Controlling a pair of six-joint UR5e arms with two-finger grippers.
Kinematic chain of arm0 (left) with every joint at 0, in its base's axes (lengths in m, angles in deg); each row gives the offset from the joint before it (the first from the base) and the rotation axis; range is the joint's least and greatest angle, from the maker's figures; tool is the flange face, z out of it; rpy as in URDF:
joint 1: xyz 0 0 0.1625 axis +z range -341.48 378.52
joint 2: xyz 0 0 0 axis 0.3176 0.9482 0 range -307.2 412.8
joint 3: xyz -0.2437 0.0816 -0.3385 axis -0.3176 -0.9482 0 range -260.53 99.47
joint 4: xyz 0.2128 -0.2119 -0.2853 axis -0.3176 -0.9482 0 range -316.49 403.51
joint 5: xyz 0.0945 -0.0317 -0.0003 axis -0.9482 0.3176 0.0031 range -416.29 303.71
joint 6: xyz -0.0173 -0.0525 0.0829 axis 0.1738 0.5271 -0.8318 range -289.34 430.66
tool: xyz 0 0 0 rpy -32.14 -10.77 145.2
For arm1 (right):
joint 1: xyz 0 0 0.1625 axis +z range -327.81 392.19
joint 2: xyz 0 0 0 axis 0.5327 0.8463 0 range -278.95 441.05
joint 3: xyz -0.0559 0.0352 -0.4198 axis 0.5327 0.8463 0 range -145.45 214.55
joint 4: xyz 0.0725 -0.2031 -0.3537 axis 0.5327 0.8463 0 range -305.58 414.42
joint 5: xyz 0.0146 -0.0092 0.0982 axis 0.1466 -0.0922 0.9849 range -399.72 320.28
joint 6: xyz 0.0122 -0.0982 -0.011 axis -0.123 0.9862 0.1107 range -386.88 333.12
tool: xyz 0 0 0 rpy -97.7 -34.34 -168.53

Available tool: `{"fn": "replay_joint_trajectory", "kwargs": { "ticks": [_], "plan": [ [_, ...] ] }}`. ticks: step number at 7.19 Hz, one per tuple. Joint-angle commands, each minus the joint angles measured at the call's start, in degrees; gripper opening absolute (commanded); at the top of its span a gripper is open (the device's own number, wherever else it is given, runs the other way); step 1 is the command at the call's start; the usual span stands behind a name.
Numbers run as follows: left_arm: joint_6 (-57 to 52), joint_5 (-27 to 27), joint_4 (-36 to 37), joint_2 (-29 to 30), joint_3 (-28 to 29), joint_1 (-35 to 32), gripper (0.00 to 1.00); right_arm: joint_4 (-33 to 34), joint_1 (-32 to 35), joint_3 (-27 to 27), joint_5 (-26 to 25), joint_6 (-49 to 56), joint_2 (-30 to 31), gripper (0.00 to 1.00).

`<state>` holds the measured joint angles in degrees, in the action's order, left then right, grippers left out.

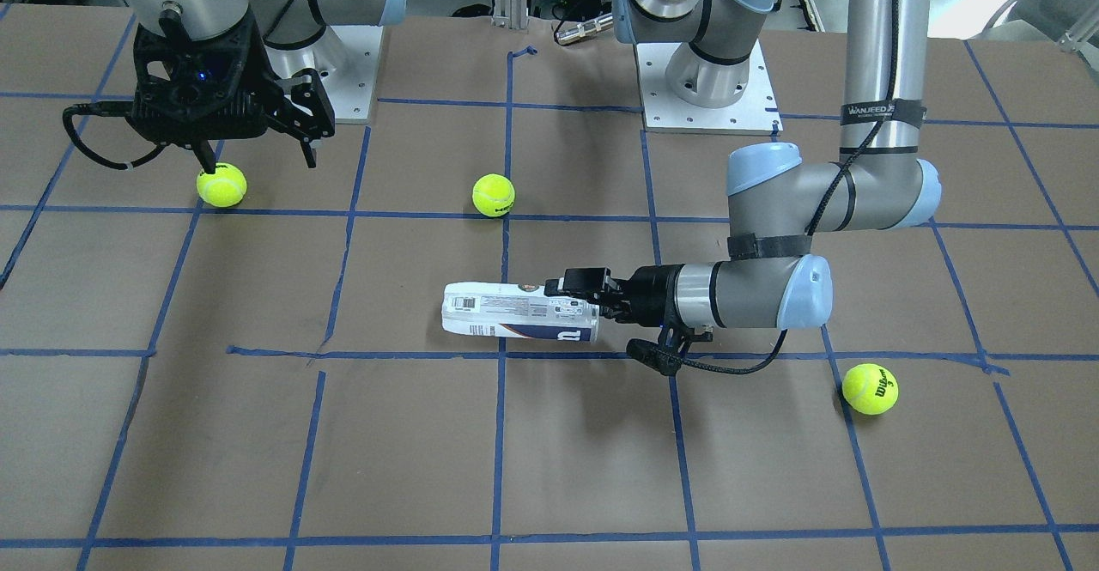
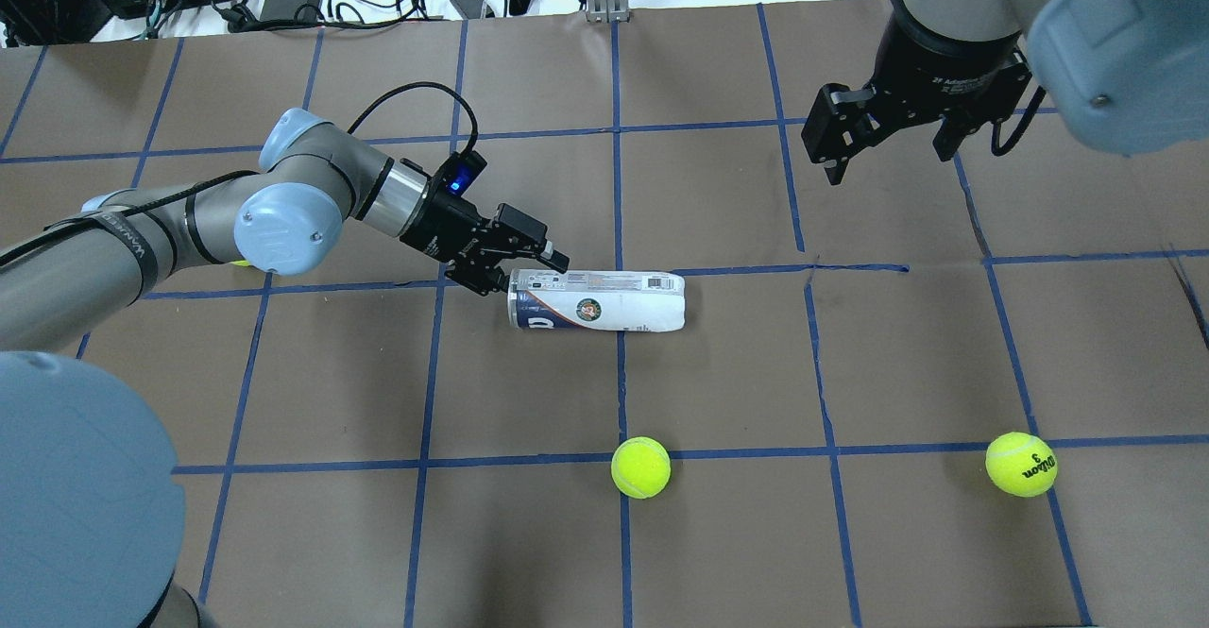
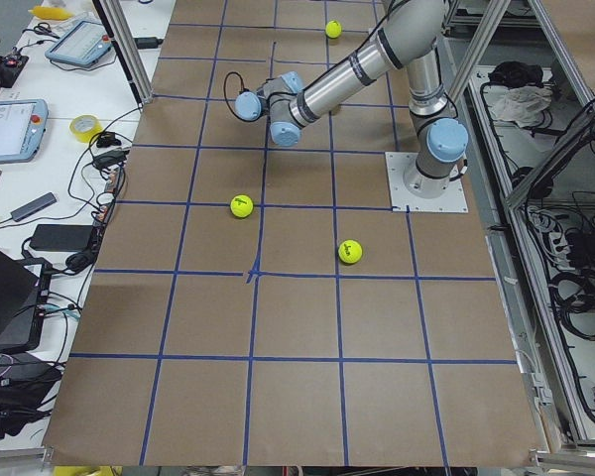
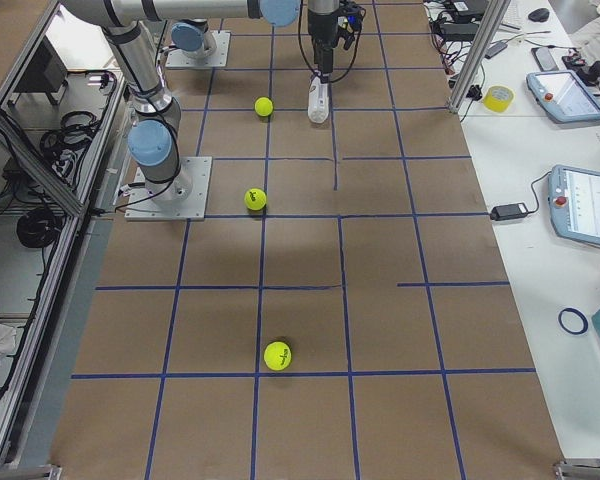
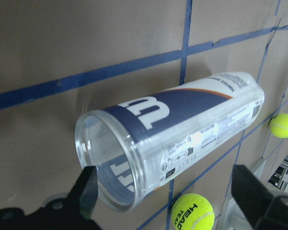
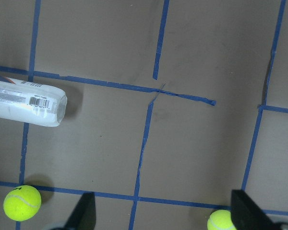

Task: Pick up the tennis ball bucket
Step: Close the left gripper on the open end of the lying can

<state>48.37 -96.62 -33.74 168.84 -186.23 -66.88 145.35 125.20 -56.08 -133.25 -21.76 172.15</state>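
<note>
Front-facing view: the can (image 1: 506,313) lies on its side mid-tabletop (image 1: 258,434). The left hand (image 1: 577,296) is level at its open end, released and not gripping. The right hand (image 1: 259,164) hangs released above bare tabletop.

Overhead: the can (image 2: 595,300) lies across a tape line (image 2: 619,392), with the left hand (image 2: 522,274) at its mouth.

Left wrist view: the spread fingers (image 5: 86,191) flank the can's (image 5: 182,139) mouth, one at the rim, the other well apart.

Right wrist view: the can's closed end (image 6: 26,103) shows at the left edge.
</note>
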Motion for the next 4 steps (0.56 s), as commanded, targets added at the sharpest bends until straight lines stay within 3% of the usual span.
{"fn": "replay_joint_trajectory", "kwargs": {
  "ticks": [1,4],
  "plan": [
    [-0.21,1.75,-0.01,0.06,0.06,-0.03,0.0,-0.32,-0.11,-0.07,0.71,-4.03,0.04,1.0],
    [7.32,2.02,1.04,-1.87,0.41,-0.55,0.0,3.96,-0.29,-2.69,3.88,-2.31,0.04,1.0]
  ]
}}
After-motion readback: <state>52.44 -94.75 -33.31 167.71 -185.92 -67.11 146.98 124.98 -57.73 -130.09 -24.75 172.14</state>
